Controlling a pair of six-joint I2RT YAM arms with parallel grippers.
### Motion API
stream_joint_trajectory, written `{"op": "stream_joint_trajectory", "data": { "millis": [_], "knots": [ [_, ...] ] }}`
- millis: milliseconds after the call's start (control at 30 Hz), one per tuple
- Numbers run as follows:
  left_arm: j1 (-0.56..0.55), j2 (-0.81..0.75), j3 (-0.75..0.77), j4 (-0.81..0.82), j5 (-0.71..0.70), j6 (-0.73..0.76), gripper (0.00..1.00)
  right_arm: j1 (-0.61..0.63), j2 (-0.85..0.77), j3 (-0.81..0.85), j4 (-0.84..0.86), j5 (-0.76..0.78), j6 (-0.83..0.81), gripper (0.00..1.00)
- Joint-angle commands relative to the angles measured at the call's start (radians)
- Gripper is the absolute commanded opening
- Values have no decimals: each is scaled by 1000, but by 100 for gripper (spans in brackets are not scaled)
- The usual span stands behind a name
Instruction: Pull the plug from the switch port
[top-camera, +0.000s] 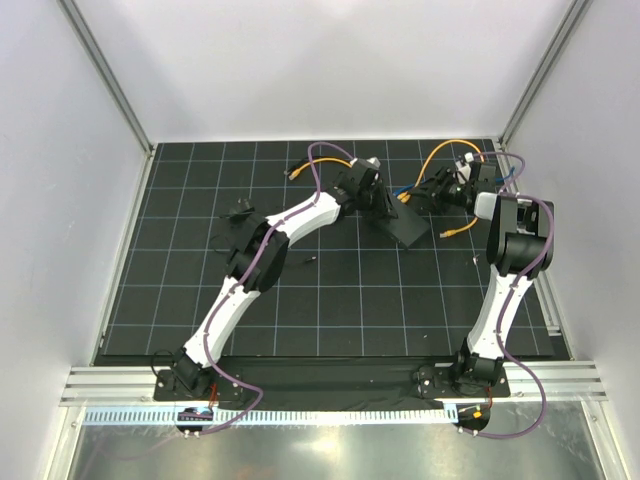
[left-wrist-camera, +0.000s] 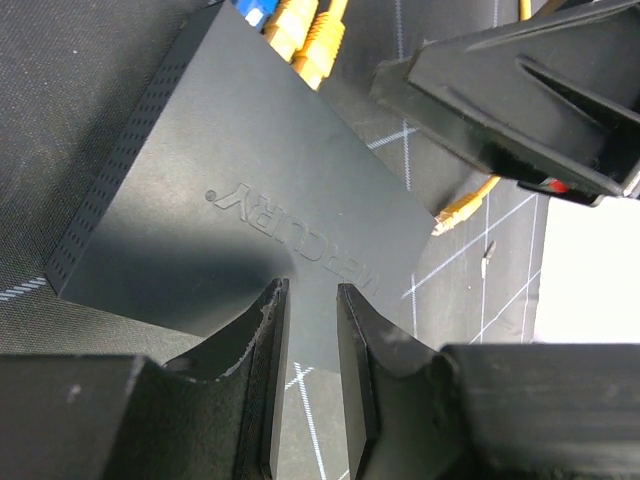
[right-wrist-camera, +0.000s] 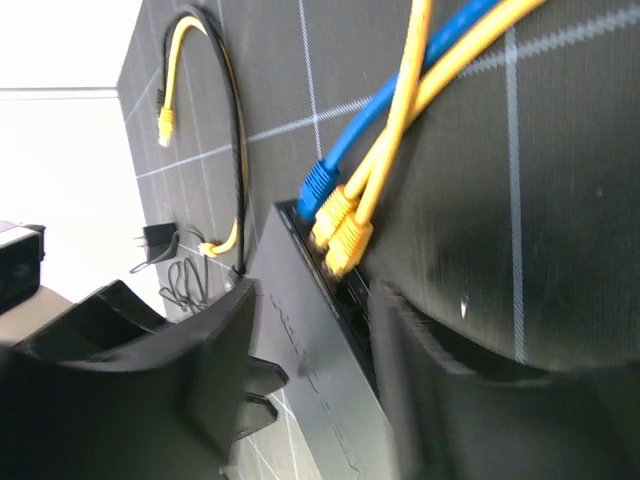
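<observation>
The switch port (right-wrist-camera: 350, 282) is found in one edge of the flat black box (left-wrist-camera: 250, 200), which is seen on the gridded mat (top-camera: 200, 300), towards its far edge and right of its middle. Three plugs are seated side by side in that edge: a blue plug (right-wrist-camera: 318, 186) at the end and two yellow plugs (right-wrist-camera: 345, 235) beside it. Which of them is meant cannot be told.

The right gripper (right-wrist-camera: 318, 290) is held at the ported end, its jaws parted wide with nothing between them. The plugs lie just beyond the fingertips and none is gripped. The left gripper (left-wrist-camera: 310, 292) is set at the opposite edge of the box with only a narrow gap between its jaws. Whether the box is pinched cannot be told.

The step in hand is judged to be the approach, with no plug yet taken. For the next move, the right jaws would need to be brought onto one plug body, its latch pressed, and the plug drawn straight out along the port while the box is steadied.
</observation>
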Motion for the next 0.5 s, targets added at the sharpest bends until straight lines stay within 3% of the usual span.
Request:
{"op": "stream_joint_trajectory", "data": {
  "millis": [0,467],
  "knots": [
    [1,18,44,31,-20,-30,29,-13,30,55,48,-52,7,52],
    [2,23,40,17,-25,-39,29,-15,71,71,48,-89,-10,49]
  ]
}}
